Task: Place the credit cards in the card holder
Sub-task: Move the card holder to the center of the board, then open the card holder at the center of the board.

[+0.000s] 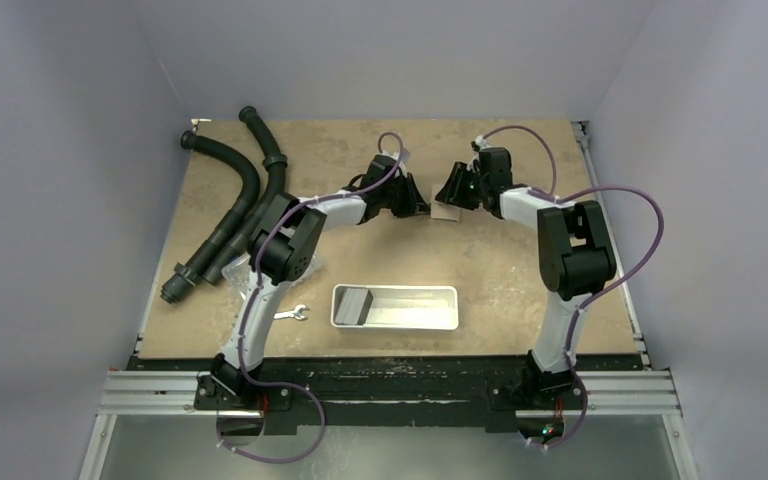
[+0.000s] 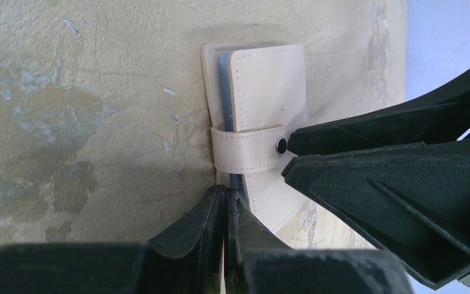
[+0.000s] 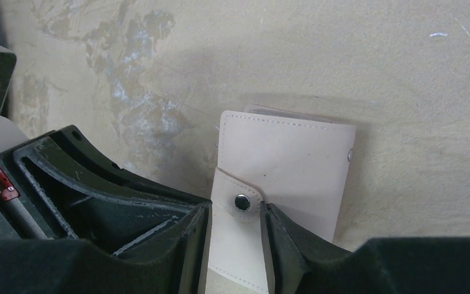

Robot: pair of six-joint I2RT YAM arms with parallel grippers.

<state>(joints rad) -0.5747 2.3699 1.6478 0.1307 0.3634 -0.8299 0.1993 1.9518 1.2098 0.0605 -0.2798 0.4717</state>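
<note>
The card holder (image 1: 447, 211) lies folded shut on the table at the back centre, beige side up, with its strap snapped. Blue panel edges show at its spine in the left wrist view (image 2: 269, 86). My left gripper (image 2: 227, 199) is shut, pinching the holder's near edge by the spine. My right gripper (image 3: 235, 208) is partly open over the holder (image 3: 294, 159), its fingers on either side of the snap strap (image 3: 238, 196). A stack of grey credit cards (image 1: 353, 305) sits in the left end of the white tray (image 1: 430, 322).
Black corrugated hoses (image 1: 230, 215) lie at the back left. A silver wrench (image 1: 292, 313) lies left of the tray. Both arms meet at the back centre, with the right gripper's fingers (image 2: 373, 184) close beside the left gripper.
</note>
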